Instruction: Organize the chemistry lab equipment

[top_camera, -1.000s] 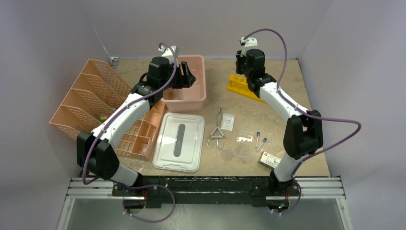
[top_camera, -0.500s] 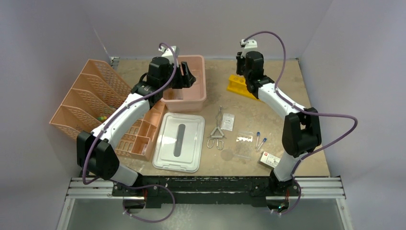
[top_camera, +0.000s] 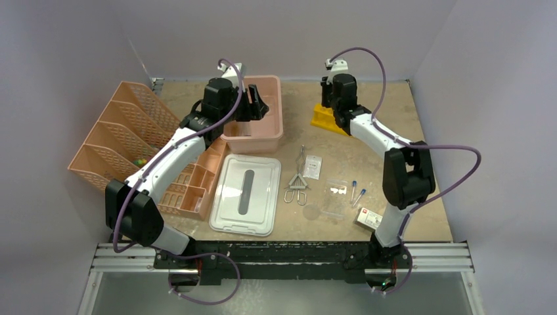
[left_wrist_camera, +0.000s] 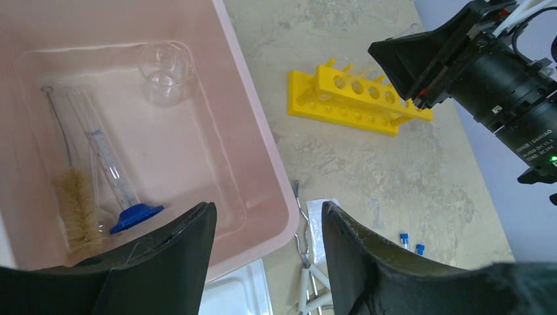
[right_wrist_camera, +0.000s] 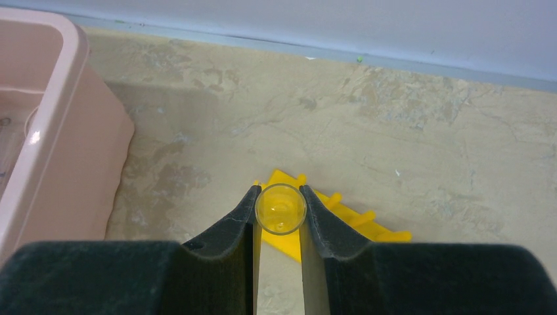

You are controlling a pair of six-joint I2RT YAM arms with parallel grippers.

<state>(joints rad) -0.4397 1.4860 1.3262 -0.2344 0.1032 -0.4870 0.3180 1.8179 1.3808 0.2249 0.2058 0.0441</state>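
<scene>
Clear tube [right_wrist_camera: 280, 210] — between right gripper [right_wrist_camera: 278, 192] jaws

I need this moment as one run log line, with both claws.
left claw: open, over pink tub | right claw: shut on glass tube, above yellow rack

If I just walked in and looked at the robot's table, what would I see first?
Probably the bright yellow tube rack at the far side of the table, with the right gripper pinching a clear glass tube right over it. Next comes the pink tub at the far middle, with the left gripper hanging open above it, and the big white lid lying flat in front of it.
</scene>
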